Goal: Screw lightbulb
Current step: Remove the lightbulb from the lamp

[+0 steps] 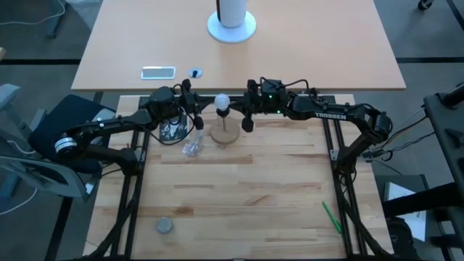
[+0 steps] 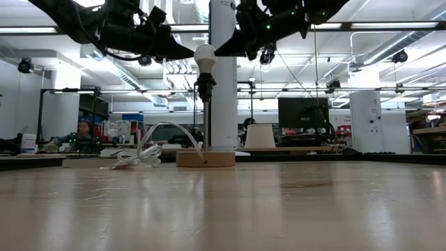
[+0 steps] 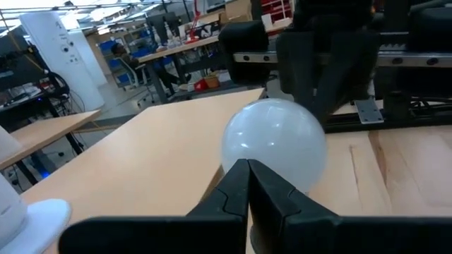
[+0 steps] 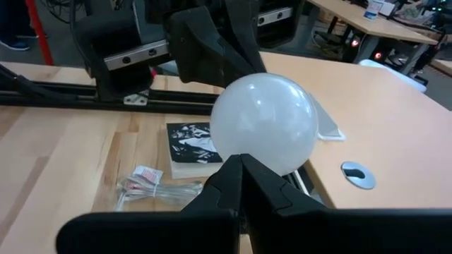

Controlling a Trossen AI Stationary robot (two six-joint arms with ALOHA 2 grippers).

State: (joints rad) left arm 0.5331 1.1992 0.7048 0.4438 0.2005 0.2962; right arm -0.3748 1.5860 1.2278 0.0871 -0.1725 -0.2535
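The white frosted lightbulb [image 1: 222, 101] stands upright in a dark socket [image 2: 205, 85]. The socket tops a thin rod that rises from a round wooden base [image 2: 205, 159] at the table's far middle. My left gripper [image 2: 189, 53] comes in level from the table's left, shut, with its tip at the globe's left side. My right gripper [image 2: 219, 52] comes in level from the right, also shut, with its tip at the globe's right side. Each wrist view shows its own shut fingertips in front of the globe, with the other arm behind it. My left gripper lays the tip of its shut fingers [image 3: 248, 169] against the globe's side [image 3: 272, 152], coming level from the table's left. The bulb stays upright in its socket. My right gripper lays the tip of its shut fingers [image 4: 240, 166] against the opposite side of the globe [image 4: 263, 123], coming nearly level from the table's right.
A clear bag with a cord [image 1: 193, 147] and a black-and-white card [image 1: 172, 131] lie left of the base. A grey disc [image 1: 164, 226] and a green pen [image 1: 331, 216] lie near the front. On the desk beyond are a phone [image 1: 158, 72] and a white pillar [image 1: 232, 22].
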